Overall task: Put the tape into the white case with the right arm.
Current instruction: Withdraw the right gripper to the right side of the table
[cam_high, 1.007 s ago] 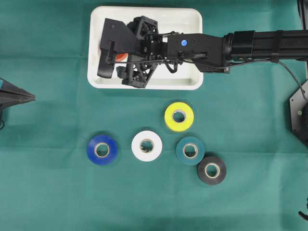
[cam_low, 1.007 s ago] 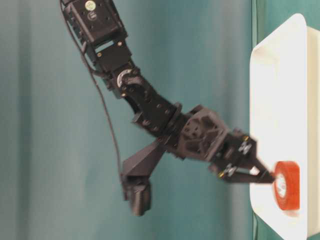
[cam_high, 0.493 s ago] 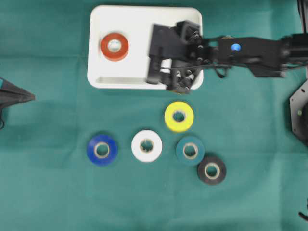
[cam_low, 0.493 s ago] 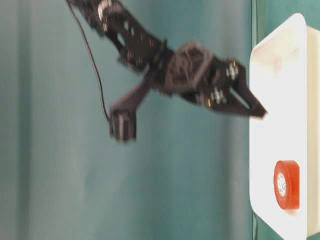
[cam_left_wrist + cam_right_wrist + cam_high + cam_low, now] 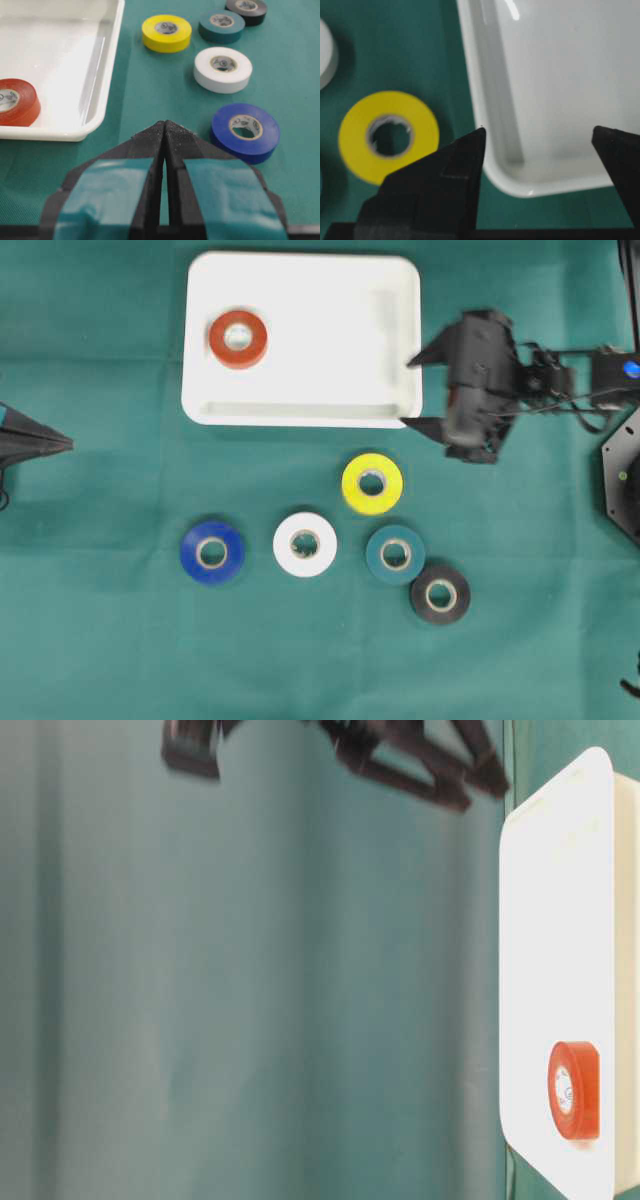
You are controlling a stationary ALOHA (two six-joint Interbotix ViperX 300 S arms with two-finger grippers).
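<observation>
In the left wrist view, the left hand [image 5: 164,131] sat nearest the lens with its teal-banded fingers pressed together on nothing, parked at the left edge of the green surface [image 5: 100,640] and not a likely source of interference. Beyond it lay the blue tape roll [image 5: 245,132], then the white tape roll [image 5: 223,69], the yellow tape roll [image 5: 166,32], the teal tape roll [image 5: 222,25] and the black tape roll [image 5: 246,9], all flat on the surface outside the white case [image 5: 300,410]. One orange tape roll [image 5: 238,338] lay flat inside the case, near its left end. The right hand [image 5: 412,392] hung just off the case's right rim with its fingers apart and nothing between them. Risk one: the lower fingertip stood close to the rim, so a low approach could have struck and shifted the case. Risk two: the teal and black rolls touched, or nearly so, and a finger set down between them could have pushed one aside or caught both. Risk three: the yellow roll lay near the case's lower right corner, leaving little room for a finger on that side. Judged from this layout, five rolls remained to be placed.
</observation>
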